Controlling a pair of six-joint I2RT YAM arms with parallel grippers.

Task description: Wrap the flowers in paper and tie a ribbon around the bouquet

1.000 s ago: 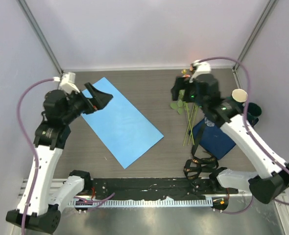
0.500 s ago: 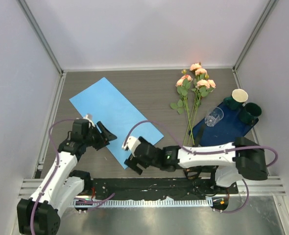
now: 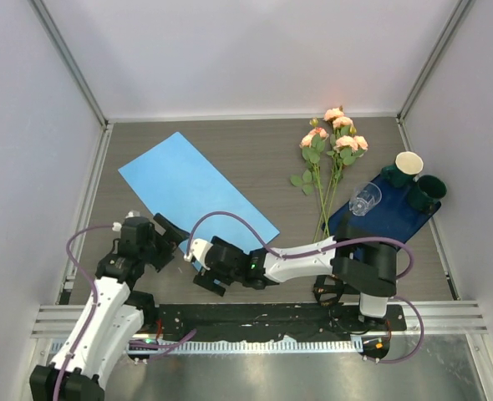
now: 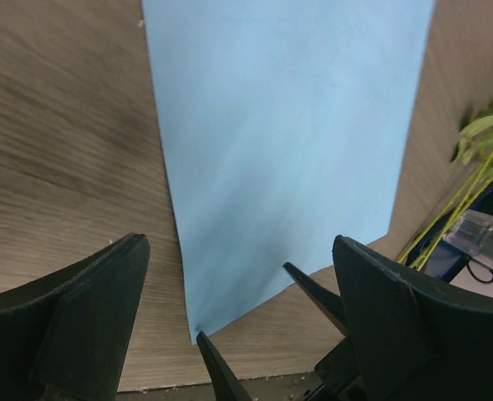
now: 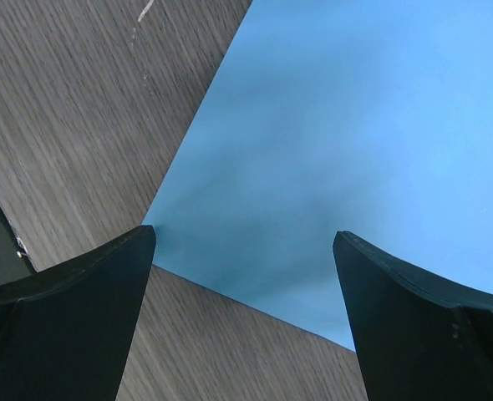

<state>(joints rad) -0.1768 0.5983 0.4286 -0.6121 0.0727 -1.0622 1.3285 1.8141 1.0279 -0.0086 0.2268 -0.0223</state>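
both arms sit low at the near corner of the paper [image 3: 196,188], probably because a thin flat sheet is easiest to lift from a corner. the left gripper [image 3: 168,237] stands wide and empty, the corner just ahead between its fingers. the right gripper [image 3: 199,269], equally wide and empty, faces that corner from the other side. the flowers [image 3: 334,142] lie well beyond the right gripper, off the sheet, so wrapping looks not yet begun.
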